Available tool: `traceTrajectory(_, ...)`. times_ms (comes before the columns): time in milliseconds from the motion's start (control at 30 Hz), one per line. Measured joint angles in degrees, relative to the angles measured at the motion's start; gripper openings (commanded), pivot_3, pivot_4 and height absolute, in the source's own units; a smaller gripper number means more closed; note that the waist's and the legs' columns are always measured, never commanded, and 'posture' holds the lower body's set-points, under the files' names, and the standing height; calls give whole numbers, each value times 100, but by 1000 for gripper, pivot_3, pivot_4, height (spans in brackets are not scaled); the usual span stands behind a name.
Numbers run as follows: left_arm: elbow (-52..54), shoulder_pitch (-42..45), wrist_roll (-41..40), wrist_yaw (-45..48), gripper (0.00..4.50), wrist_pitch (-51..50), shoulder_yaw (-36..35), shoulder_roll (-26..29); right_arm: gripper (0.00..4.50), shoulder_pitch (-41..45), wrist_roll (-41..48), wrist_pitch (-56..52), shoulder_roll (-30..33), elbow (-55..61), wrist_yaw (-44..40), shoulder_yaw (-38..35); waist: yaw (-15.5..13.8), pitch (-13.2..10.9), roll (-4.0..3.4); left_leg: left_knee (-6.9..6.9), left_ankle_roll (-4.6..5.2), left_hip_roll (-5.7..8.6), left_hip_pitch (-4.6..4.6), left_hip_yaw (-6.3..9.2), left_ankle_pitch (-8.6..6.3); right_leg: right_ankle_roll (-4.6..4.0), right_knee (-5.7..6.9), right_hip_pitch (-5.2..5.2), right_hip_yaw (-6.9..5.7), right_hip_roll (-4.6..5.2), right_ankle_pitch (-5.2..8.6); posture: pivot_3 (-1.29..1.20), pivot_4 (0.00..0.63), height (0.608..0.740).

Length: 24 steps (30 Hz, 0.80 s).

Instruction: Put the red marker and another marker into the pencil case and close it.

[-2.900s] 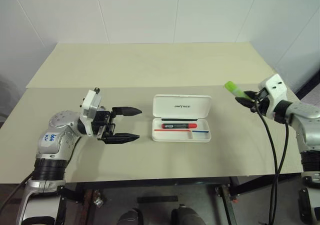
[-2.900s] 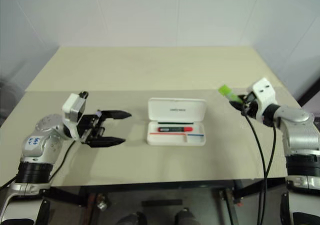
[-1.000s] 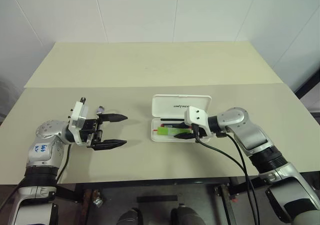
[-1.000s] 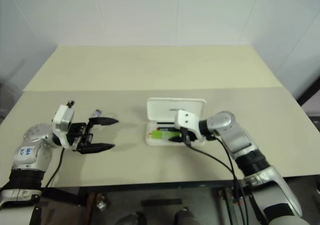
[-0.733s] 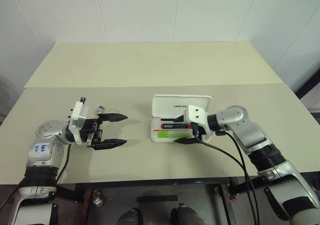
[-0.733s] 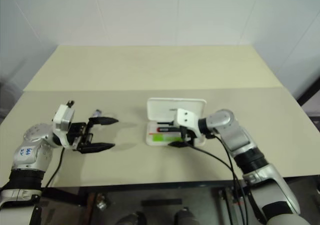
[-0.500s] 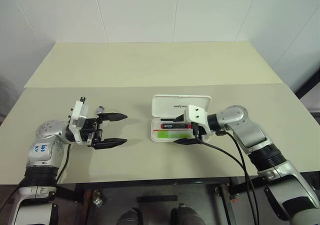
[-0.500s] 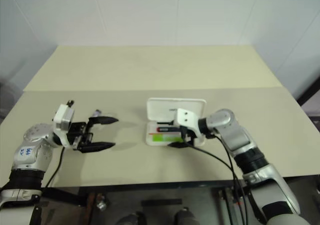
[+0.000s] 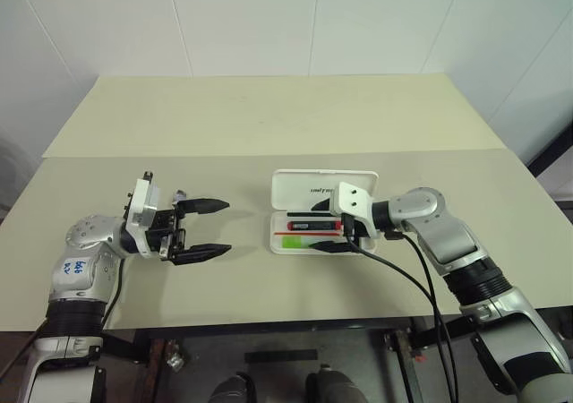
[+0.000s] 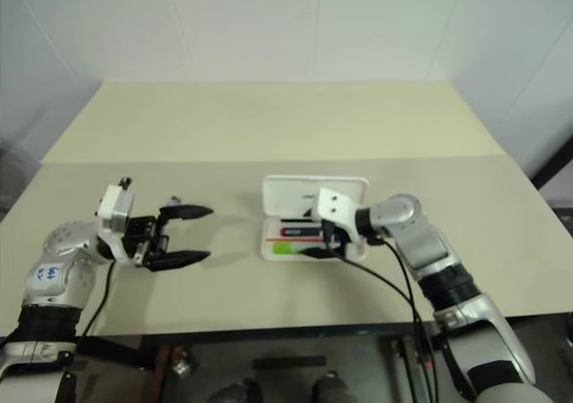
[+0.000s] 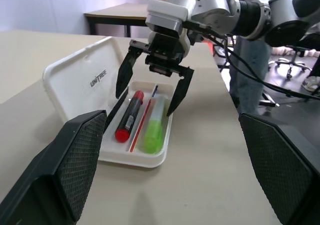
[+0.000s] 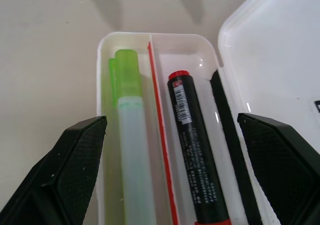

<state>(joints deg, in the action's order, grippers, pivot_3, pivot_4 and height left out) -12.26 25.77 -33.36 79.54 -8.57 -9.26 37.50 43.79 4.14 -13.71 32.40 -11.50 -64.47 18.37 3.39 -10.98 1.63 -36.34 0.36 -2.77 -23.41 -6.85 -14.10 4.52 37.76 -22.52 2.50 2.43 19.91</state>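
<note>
Your landmark is the flat white hard-plastic pencil case [image 9: 323, 218], lying open on the beige desk [image 9: 269, 125] with its lid tipped back toward the wall. Your right arm reaches in from the case's right side, forearm bent across, wrist angled down. Its tool [image 11: 152, 91] hangs just above the case's tray, fingers spread wide and holding nothing, one finger on each side of the tray's contents. Your left arm sits well apart to the case's left, forearm level, its tool [image 9: 203, 228] pointing toward the case with fingers wide and empty. Inside the tray, the chunky lime-green marker [image 12: 131, 148] lies along the front compartment. Behind the thin red divider stick [image 12: 161, 140], the black-barrelled red marker [image 12: 190, 143] lies parallel to it.
</note>
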Motion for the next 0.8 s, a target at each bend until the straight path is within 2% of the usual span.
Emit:
traceTrajectory(300,766,-347,10,-1072,4500,-32,-386,-3,4443,-258,49,-163,29,256,100,-135,-11,0,0,0,2,0,1,1,-1,0,0,1,0,1,0,0,150,740)
traceTrajectory(467,1258,-543,207,-2782,4500,-615,-644,-189,4443,-444,455,-489,248,894,14,-570,-22,0,0,3,16,0,2,7,-9,1,0,5,-2,2,0,0,150,740)
traceTrajectory(567,1517,-659,292,-3919,4500,-1167,-776,-483,4443,-623,761,-666,394,1246,-87,-827,-30,1,3,3,16,0,2,9,-10,2,-1,7,-5,2,-1,0,150,740)
traceTrajectory(800,1578,-537,715,-5584,4500,-1858,-823,-730,4443,-1002,1409,-848,626,1614,-361,-1237,-36,1,8,3,14,2,8,10,-8,3,0,12,-7,1,-2,0,150,740)
